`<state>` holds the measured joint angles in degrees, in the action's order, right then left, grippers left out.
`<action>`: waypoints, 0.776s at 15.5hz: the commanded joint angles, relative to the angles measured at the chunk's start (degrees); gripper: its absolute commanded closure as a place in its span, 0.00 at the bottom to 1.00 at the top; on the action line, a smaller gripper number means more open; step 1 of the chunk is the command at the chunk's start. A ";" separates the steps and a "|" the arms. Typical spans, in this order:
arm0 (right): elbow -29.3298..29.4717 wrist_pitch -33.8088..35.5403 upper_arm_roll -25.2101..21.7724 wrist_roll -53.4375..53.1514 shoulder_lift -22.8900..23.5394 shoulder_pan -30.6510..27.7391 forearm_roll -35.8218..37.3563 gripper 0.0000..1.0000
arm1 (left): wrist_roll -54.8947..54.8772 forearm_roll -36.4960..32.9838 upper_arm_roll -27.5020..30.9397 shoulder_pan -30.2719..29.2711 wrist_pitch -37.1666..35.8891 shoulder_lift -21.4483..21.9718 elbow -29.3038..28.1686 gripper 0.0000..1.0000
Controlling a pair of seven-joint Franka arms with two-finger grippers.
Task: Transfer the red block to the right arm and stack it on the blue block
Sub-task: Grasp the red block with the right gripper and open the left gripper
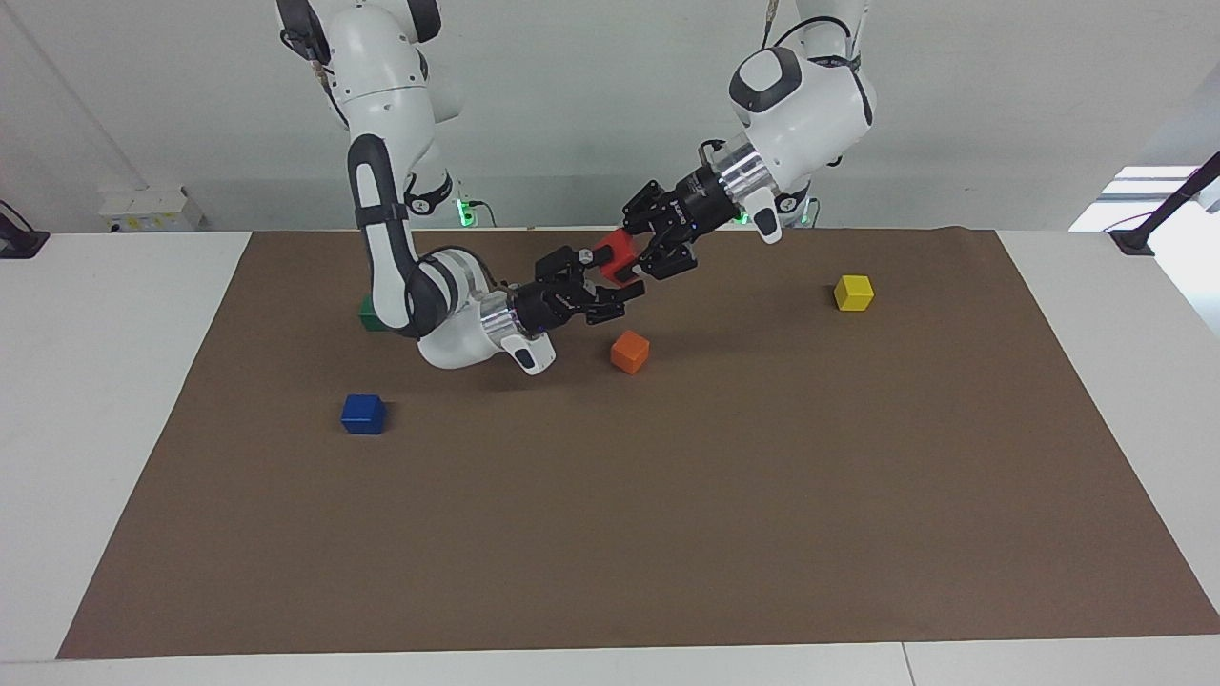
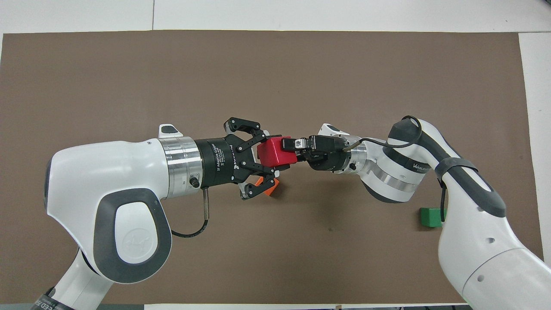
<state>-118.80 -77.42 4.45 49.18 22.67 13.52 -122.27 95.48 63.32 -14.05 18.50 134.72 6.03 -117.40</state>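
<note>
Holding the red block point(image 1: 618, 257) mid-air between both grippers, you're mid-handover: left gripper point(image 1: 640, 250) at its 2 o'clock, right gripper point(image 1: 602, 281) at 8, only the left clamping it so far.

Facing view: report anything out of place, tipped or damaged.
Nothing stands out. The red block is up between the left gripper and right gripper, over the orange block. The blue block, yellow block and green block sit flat.
</note>
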 commanded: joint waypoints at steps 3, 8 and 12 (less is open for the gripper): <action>1.03 -2.73 0.21 1.36 -0.26 0.19 -1.12 0.56 | -1.52 1.90 0.69 1.02 1.33 1.61 -1.96 1.00; 1.03 -3.08 0.21 0.83 -0.26 0.02 -1.04 1.00 | -1.78 1.90 0.78 1.02 1.25 1.61 -2.04 1.00; 0.94 -3.08 0.21 0.57 -0.26 0.01 -0.95 1.00 | -1.70 1.90 0.87 0.32 0.63 1.35 -1.43 0.01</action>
<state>-118.11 -77.71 4.31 49.14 22.57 13.31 -122.67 94.46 63.84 -13.61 18.49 135.08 6.05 -117.90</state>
